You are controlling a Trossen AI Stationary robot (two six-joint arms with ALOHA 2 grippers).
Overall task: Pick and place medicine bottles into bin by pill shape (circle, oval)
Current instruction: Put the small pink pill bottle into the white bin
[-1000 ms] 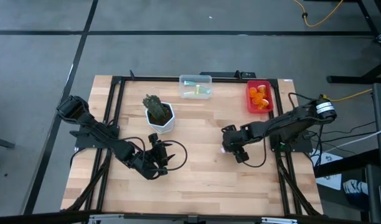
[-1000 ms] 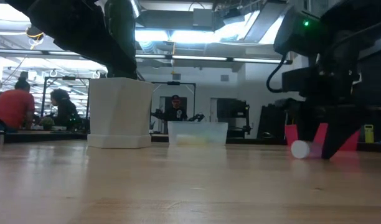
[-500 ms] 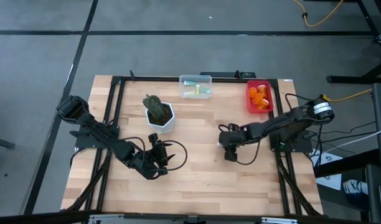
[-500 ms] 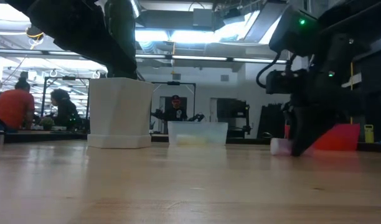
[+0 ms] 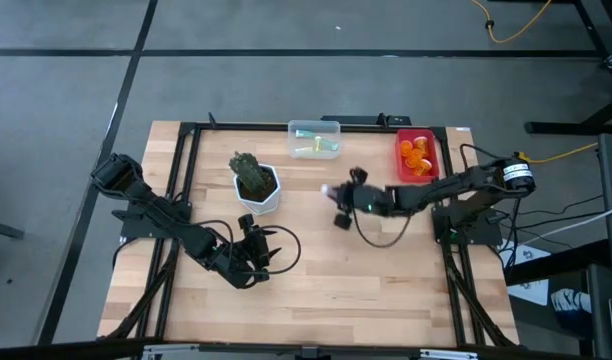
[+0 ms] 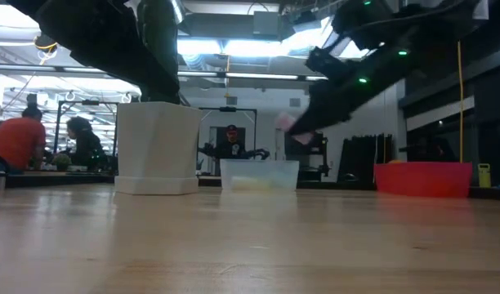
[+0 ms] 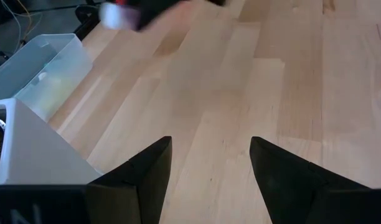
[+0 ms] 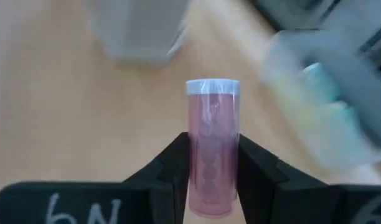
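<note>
Lifted off the tabletop (image 5: 316, 290), the right pincer (image 8: 210, 167) grips a pink bottle (image 8: 211, 149); clear bin (image 5: 314, 139) off to the right of the bottle's long axis; left pincer (image 7: 210, 163) gapes empty.

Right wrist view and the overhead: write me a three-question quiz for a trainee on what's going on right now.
1. True or false: the right gripper is shut on a pink bottle.
2. Which bin holds orange bottles? A clear bin B red bin
3. Fill in: the left gripper, open, sits on the near side of the white ____.

Key: 1 true. 2 B. 3 plant pot.
</note>
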